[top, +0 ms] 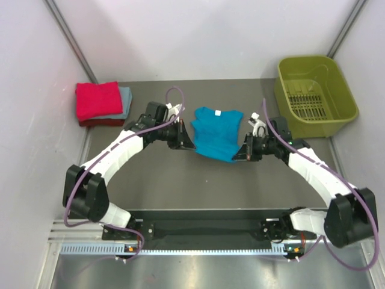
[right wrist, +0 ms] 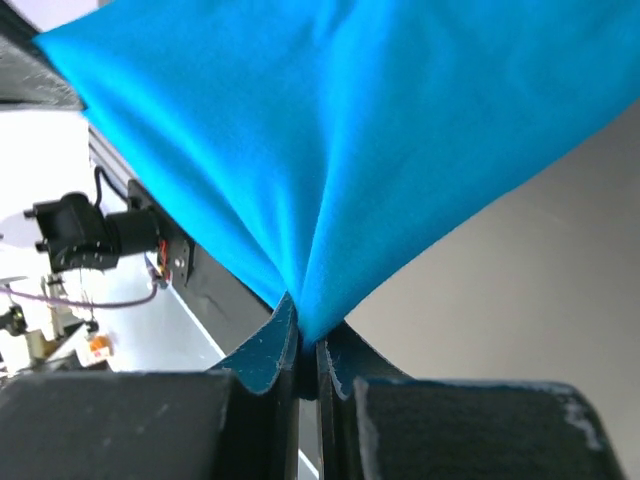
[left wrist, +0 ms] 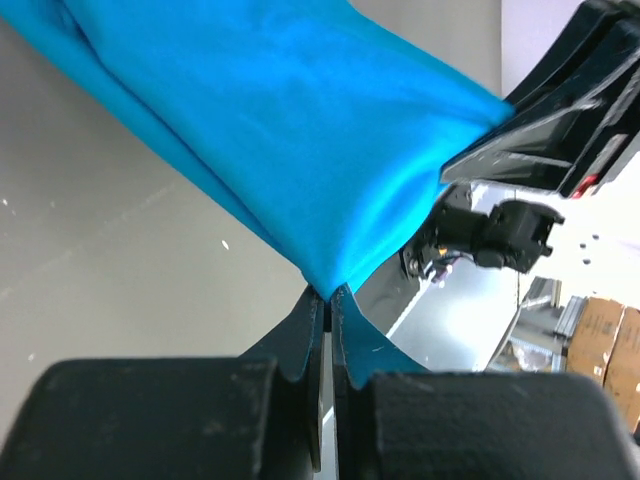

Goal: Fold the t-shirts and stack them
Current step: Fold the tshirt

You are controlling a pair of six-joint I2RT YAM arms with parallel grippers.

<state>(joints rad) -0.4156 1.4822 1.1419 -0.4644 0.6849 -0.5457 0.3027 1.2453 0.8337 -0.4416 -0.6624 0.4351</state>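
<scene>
A bright teal-blue t-shirt (top: pixel 216 132) hangs lifted between both arms over the middle of the table, its collar toward the back. My left gripper (top: pixel 187 143) is shut on the shirt's left lower edge; in the left wrist view the cloth (left wrist: pixel 300 140) runs into the pinched jaws of that gripper (left wrist: pixel 328 295). My right gripper (top: pixel 240 153) is shut on the shirt's right lower edge, and the fabric (right wrist: pixel 360 130) gathers into folds at its tips (right wrist: pixel 308 335). A folded red shirt (top: pixel 97 101) lies on a pale grey-blue one (top: pixel 125 99) at the back left.
An olive-green plastic basket (top: pixel 316 96) stands at the back right. White walls close the table on the left, right and back. The arms' bases and a black rail (top: pixel 204 232) run along the near edge.
</scene>
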